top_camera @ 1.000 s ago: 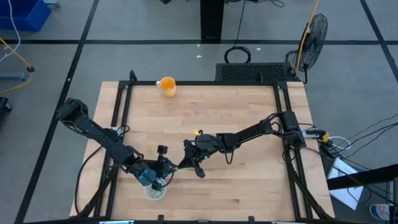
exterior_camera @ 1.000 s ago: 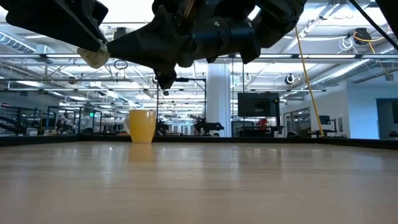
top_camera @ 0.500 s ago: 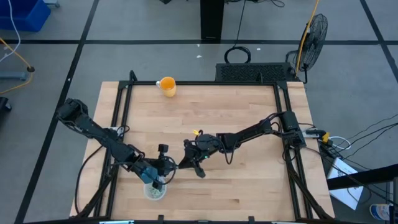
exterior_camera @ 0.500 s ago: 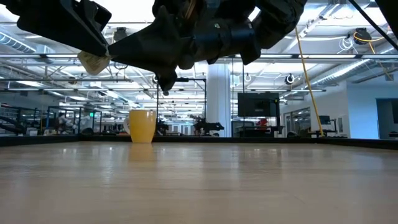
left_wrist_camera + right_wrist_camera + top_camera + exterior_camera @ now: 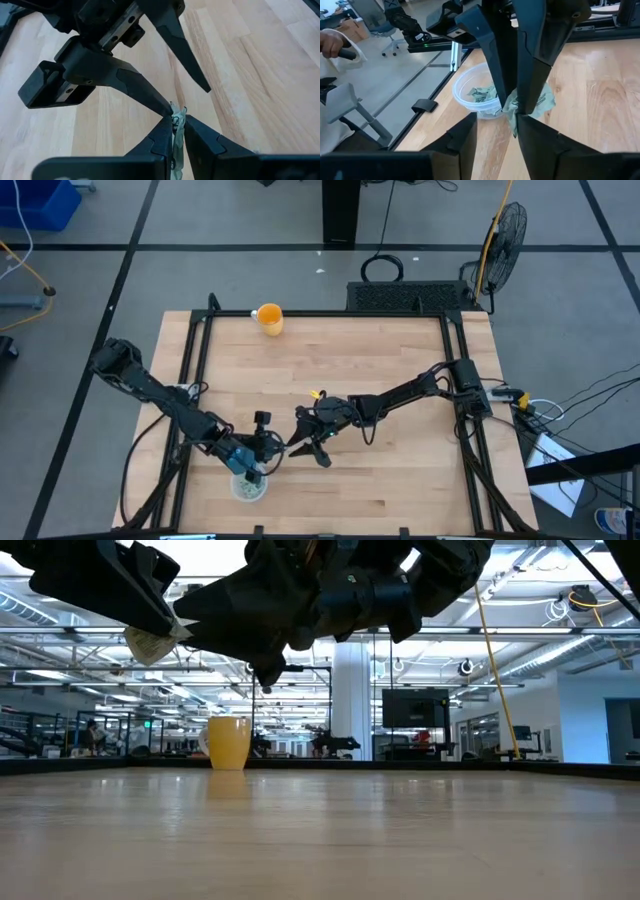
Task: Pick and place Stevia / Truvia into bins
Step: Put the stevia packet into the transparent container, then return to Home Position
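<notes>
A crumpled green-and-white Stevia sachet [image 5: 540, 102] hangs in the air between my two grippers, above the table's near-left part. My left gripper [image 5: 268, 450] is shut on it. My right gripper [image 5: 298, 444] faces it from the right, open, with its fingers on either side of the sachet [image 5: 175, 120]. The bin, a clear round plastic cup [image 5: 248, 488], stands on the table just nearer the front edge. Several sachets [image 5: 480, 93] lie in it. My left gripper pinches the sachet's upper part [image 5: 174, 114] between its two fingertips. The fingers come from the table's left. The sachet is lifted clear of the table, and its crumpled loose end [image 5: 512, 122] hangs below the fingers. My right gripper has one fingertip [image 5: 165, 111] right beside the sachet; I cannot tell whether it touches.
A yellow cup [image 5: 269, 318] stands at the table's far left. Black frame rails [image 5: 190, 370] run along the table's sides. Bare wood lies in the middle and on the right. A person's hand [image 5: 332, 45] shows in the room beyond the table.
My right gripper has opened and let go of the sachet. My left gripper has shut on it and keeps it in the air. Both arms have stayed nearly where they were.
</notes>
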Controlling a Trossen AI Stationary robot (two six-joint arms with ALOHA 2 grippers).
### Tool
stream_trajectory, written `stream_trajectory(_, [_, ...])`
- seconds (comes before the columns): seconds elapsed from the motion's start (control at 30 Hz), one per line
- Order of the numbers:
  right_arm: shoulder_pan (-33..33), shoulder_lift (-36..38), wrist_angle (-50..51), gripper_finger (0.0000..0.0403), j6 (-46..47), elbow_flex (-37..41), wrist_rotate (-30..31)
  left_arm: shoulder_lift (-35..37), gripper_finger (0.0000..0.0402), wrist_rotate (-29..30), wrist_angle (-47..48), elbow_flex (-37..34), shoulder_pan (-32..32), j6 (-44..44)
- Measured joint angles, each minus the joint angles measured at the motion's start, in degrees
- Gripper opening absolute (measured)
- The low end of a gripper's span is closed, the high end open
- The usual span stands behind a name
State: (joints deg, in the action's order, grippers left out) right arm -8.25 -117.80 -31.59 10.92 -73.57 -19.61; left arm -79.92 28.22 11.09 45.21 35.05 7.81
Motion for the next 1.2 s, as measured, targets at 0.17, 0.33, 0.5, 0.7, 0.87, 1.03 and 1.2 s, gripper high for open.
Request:
stream_trajectory(0.17, [0.01, 0.02, 1.66, 0.0129, 0.39, -0.25, 0.82, -0.02, 0.0051, -4.77, -0.16, 0.0, 1.18, 1.85])
stream_trajectory(0.33, [0.18, 0.13, 2.71, 0.0129, 0.37, -0.3, 1.04, -0.04, 0.0051, -10.46, 0.43, 0.0, 3.97, 8.44])
stream_trajectory(0.5, [0.39, 0.13, 2.82, 0.0129, 0.37, -0.3, 0.41, -0.04, 0.0051, -14.95, 1.99, 0.0, 8.75, 19.28])
stream_trajectory(0.7, [0.35, 0.13, 3.1, 0.0129, 0.37, -0.24, 0.31, -0.04, 0.0051, -14.66, 6.95, 0.0, 15.02, 37.36])
stream_trajectory(0.87, [0.37, 0.13, 3.14, 0.013, 0.37, -0.19, 0.3, -0.04, 0.0052, -11.81, 9.73, 0.0, 17.03, 45.51])
stream_trajectory(1.03, [0.37, 0.11, 3.14, 0.013, 0.37, -0.19, 0.28, -0.04, 0.0085, -11.69, 10.3, 0.0, 16.66, 45.4])
stream_trajectory(1.2, [0.37, 0.11, 3.14, 0.013, 0.37, -0.17, 0.28, -0.04, 0.0135, -10.7, 10.19, 0.0, 15.42, 44.43])
